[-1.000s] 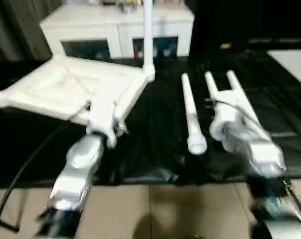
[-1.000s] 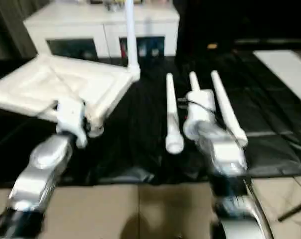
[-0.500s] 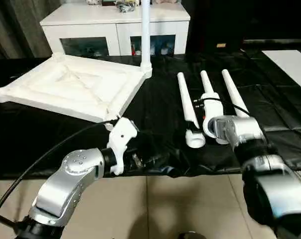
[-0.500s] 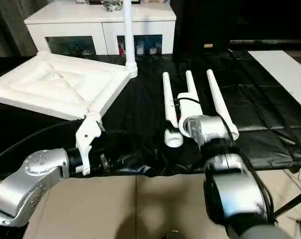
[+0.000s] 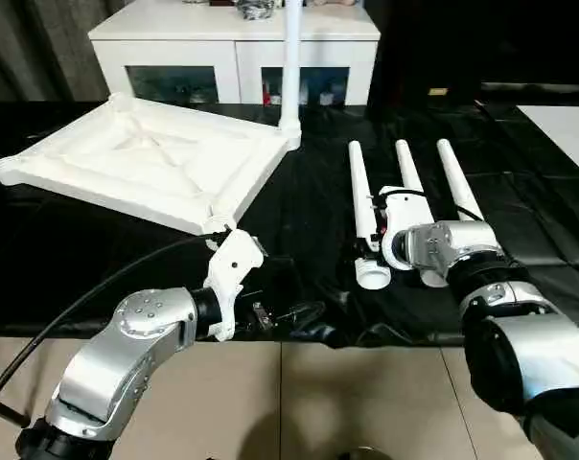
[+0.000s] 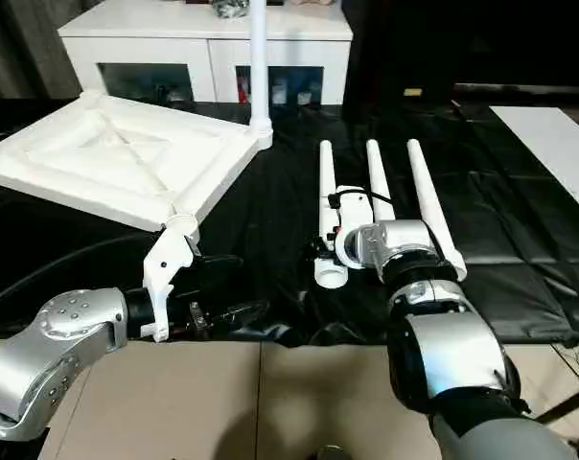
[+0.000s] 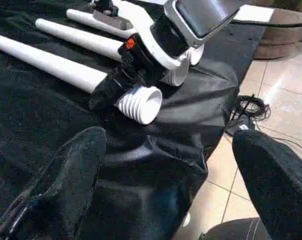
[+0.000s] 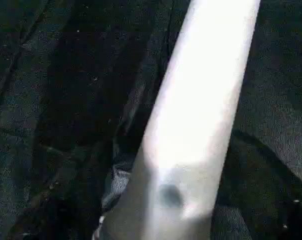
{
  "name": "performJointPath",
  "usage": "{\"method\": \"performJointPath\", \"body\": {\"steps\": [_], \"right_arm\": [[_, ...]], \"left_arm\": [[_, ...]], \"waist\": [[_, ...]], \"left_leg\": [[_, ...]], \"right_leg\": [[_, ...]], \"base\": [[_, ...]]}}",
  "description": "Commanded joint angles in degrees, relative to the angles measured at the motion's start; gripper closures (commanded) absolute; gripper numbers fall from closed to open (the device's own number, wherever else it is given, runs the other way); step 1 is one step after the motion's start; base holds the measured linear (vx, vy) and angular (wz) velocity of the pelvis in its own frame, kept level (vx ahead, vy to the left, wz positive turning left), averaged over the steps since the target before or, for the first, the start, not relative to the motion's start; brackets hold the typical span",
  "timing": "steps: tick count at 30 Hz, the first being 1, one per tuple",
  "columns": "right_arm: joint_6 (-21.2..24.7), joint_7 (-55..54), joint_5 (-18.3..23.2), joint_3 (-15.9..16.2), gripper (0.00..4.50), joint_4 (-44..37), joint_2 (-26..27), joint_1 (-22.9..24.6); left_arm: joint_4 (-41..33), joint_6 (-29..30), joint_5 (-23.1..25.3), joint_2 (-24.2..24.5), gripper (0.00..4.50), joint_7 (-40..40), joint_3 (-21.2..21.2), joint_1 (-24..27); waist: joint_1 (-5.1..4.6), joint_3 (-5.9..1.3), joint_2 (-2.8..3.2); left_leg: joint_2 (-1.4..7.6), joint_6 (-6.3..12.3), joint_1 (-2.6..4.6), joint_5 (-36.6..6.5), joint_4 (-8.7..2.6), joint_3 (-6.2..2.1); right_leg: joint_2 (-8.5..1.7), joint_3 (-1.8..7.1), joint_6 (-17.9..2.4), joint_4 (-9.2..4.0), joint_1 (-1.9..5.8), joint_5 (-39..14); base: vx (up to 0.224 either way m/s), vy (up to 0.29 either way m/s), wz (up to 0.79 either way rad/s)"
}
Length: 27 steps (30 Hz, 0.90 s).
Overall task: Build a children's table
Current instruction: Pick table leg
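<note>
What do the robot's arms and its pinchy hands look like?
Both forearms are shiny silver metal with rounded joints. The left arm has a silver disc with small dots, a white plastic wrist piece and a black cable looping off to the side. The left gripper has two black fingers. The right arm has a dark band behind its white wrist housing, a thin black wire and a small red mark.

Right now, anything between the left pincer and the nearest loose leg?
Nothing but bare black sheet, as the left wrist view shows. The left pincer is open; the right pincer is at that leg.
</note>
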Motion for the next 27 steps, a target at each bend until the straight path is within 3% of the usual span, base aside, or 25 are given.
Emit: {"method": "performJointPath", "body": {"steps": [1,2,6,8,12,14,15,17,21,22,24,27], "right_arm": [[0.0,0.2,-0.5,0.0,1.2,1.8,-0.1,-0.4],[-0.1,-0.1,-0.5,-0.3,1.46,2.8,-0.3,-0.6],[-0.7,-1.0,0.0,-1.2,1.77,3.5,-0.6,-0.6],[-0.7,-1.1,0.2,-1.4,1.97,3.4,-0.7,-0.5],[-1.5,-2.8,2.0,-4.1,2.18,2.9,-1.1,0.1],[-5.4,-2.6,3.5,-6.0,2.31,-0.1,-0.9,1.6],[-8.6,-1.2,4.4,-6.8,2.34,-3.4,-0.7,3.3],[-12.0,1.3,5.3,-7.2,2.44,-8.1,-0.5,5.8],[-15.6,6.0,8.0,-8.3,2.53,-17.4,-0.1,10.0],[-16.4,10.2,11.0,-9.1,2.55,-26.0,0.3,13.5],[-15.3,13.4,14.0,-9.8,2.59,-32.6,0.5,16.1],[-8.8,22.5,24.7,-11.8,2.62,-46.1,0.5,21.9]], "left_arm": [[-1.1,0.8,-0.6,0.4,0.0,0.3,0.6,0.0],[-1.2,1.1,-0.8,0.5,0.0,0.3,0.7,-0.2],[-0.6,1.1,-0.5,0.4,0.0,1.1,1.3,-0.7],[-0.1,1.2,-0.1,-0.1,0.0,2.2,1.8,-1.0],[2.0,0.4,1.0,-1.6,0.0,5.7,3.6,-2.2],[3.4,-0.9,1.4,-2.6,0.0,7.7,4.9,-3.1],[4.3,-1.7,1.4,-3.5,0.0,8.8,6.0,-3.9],[5.0,-2.4,1.0,-4.4,0.0,9.8,7.0,-4.9],[6.4,-4.0,1.2,-6.5,0.0,12.8,9.0,-7.0],[8.1,-2.4,-0.1,-9.5,0.0,16.8,11.9,-9.5],[9.6,-1.4,-1.5,-11.8,0.0,19.6,14.3,-11.5],[12.2,0.6,-7.1,-16.5,0.0,21.9,17.9,-15.5]], "waist": [[0.27,-3.62,-0.09],[0.34,-3.55,-0.03],[1.08,-3.91,0.33],[1.2,-3.89,0.3],[1.36,-4.22,0.12],[1.68,-4.21,0.2],[1.85,-4.27,0.39],[2.13,-4.4,0.23],[2.49,-4.83,-0.04],[2.46,-4.79,-0.11],[2.87,-4.75,-0.13],[3.6,-4.65,-0.29]], "left_leg": [[2.65,-1.16,0.01,-16.2,-6.29,-0.8],[2.66,-1.2,-0.04,-15.9,-6.32,-0.74],[2.77,-0.98,0.44,-11.7,-6.1,-0.13],[2.68,-0.66,0.49,-12.9,-6.07,0.07],[2.65,0.42,0.38,-8.5,-5.96,0.18],[2.63,1.16,0.34,-6.8,-5.88,0.33],[2.67,1.28,0.48,-6.7,-5.86,0.34],[2.79,1.7,0.6,-6.0,-5.83,0.46],[2.71,3.5,0.62,-3.2,-5.56,0.73],[2.71,3.89,0.53,-3.0,-5.55,0.82],[2.89,4.76,0.74,-3.5,-5.49,0.86],[2.88,5.94,0.77,-3.9,-5.54,0.88]], "right_leg": [[-1.78,1.67,-11.6,-3.98,2.28,-24.7],[-1.7,1.68,-11.6,-3.96,2.3,-24.3],[-1.25,1.91,-14.1,-3.41,2.37,-16.9],[-1.03,2.01,-14.7,-3.33,2.33,-16.5],[-0.86,1.96,-15.8,-2.84,2.91,-11.3],[-0.89,1.92,-16.2,-2.85,3.1,-9.8],[-0.9,1.9,-16.1,-2.82,3.14,-9.7],[-0.86,1.89,-15.7,-2.85,3.19,-8.8],[-0.6,1.94,-16.8,-2.38,3.33,-3.9],[-0.56,1.98,-16.9,-2.36,3.34,-3.4],[-0.55,2.08,-16.5,-2.49,3.29,-3.2],[-0.6,2.18,-15.9,-2.75,3.42,-5.1]], "base": [[0.0,0.0,0.0],[0.0,0.0,0.0],[0.0,0.0,0.0],[0.0,0.0,0.0],[0.0,0.0,0.0],[0.0,0.0,0.0],[0.0,0.0,0.0],[0.0,0.0,0.0],[0.0,0.0,0.0],[0.0,0.0,0.0],[0.0,0.0,0.0],[0.0,0.0,0.0]]}}
